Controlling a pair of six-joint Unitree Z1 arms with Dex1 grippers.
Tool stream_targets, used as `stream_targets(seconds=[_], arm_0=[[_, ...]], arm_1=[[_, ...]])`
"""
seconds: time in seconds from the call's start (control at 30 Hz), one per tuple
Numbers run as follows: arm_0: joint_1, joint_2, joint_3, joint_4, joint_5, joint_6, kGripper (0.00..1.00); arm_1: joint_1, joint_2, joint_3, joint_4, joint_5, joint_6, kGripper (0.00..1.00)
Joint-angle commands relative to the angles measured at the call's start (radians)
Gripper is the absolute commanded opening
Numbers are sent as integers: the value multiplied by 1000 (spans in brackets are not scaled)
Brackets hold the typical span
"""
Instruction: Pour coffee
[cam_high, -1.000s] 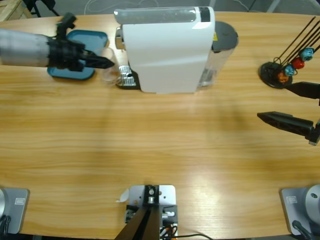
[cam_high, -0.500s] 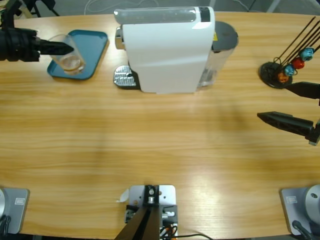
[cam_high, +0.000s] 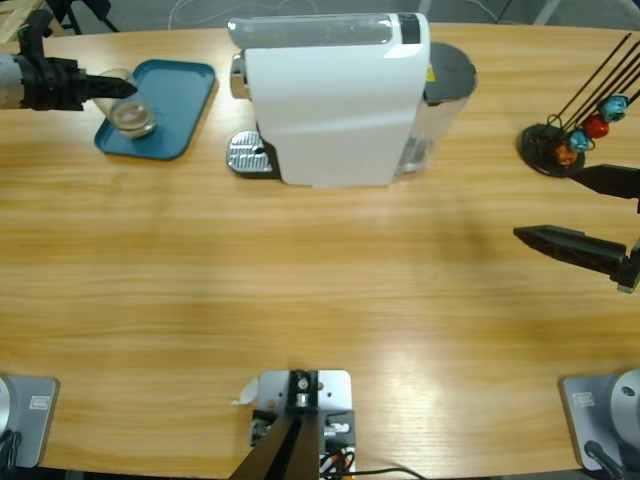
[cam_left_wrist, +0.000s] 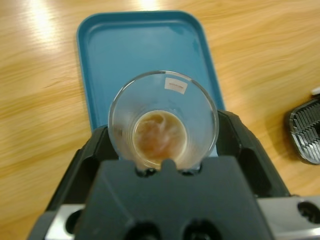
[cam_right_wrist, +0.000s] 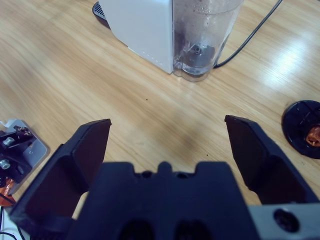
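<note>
A clear glass cup (cam_left_wrist: 163, 119) with a shallow layer of brown coffee (cam_left_wrist: 159, 137) in its bottom is held between the jaws of my left gripper (cam_left_wrist: 165, 145), above the blue tray (cam_left_wrist: 125, 50). In the high view the cup (cam_high: 130, 112) hangs over the tray (cam_high: 175, 110) at the far left, with the left gripper (cam_high: 105, 88) shut on it. My right gripper (cam_high: 590, 215) stands open at the table's right edge with nothing between its jaws. The right wrist view shows the same gripper (cam_right_wrist: 167, 145) wide open over bare wood.
A white coffee machine (cam_high: 335, 95) with a clear water tank (cam_right_wrist: 205, 35) stands at the back middle, its metal drip grate (cam_high: 247, 155) at its left. A capsule holder (cam_high: 565, 145) with coloured capsules and black rods stands at the back right.
My left gripper has carried the cup from the drip grate leftwards to above the blue tray. The right arm has not moved.
</note>
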Motion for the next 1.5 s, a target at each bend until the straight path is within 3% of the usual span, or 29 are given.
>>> stream_targets(seconds=[0.03, 0.1, 0.13, 0.17, 0.43, 0.57, 0.73, 0.83, 0.93, 1.2, 1.37, 1.5], arm_0=[[8, 109, -34, -15, -14, 13, 553], [8, 108, -34, -14, -21, 11, 864], [8, 106, -34, -14, -26, 8, 967], [7, 102, -34, -13, -31, 6, 991], [1, 13, -7, 28, -31, 4, 1000], [-23, -125, -16, 116, -31, 1, 1000], [-127, -343, -81, 307, -12, 0, 1000], [-250, -458, -56, 337, 60, -23, 1000], [-389, -540, 7, 341, 97, -45, 1000], [-601, -652, 255, 321, 116, -125, 1000], [-628, -568, 288, 293, 139, -91, 992], [-628, -623, 304, 271, 206, -74, 991]], arm_1=[[13, -11, 33, -7, -2, 13, 1000], [13, -11, 33, -7, -3, 13, 1000], [14, -11, 33, -7, -3, 13, 1000], [13, -12, 33, -7, -3, 13, 1000], [13, -8, 33, -7, -6, 13, 1000], [13, -7, 33, -7, -6, 13, 1000], [13, 9, 33, -11, -3, 13, 1000], [13, 29, 32, -12, -3, 11, 1000], [14, 48, 29, -13, -5, 11, 1000], [14, 92, 20, -12, -3, 0, 1000], [14, 116, 18, -12, 10, -4, 1000], [14, 148, 14, -13, 29, -22, 1000]])
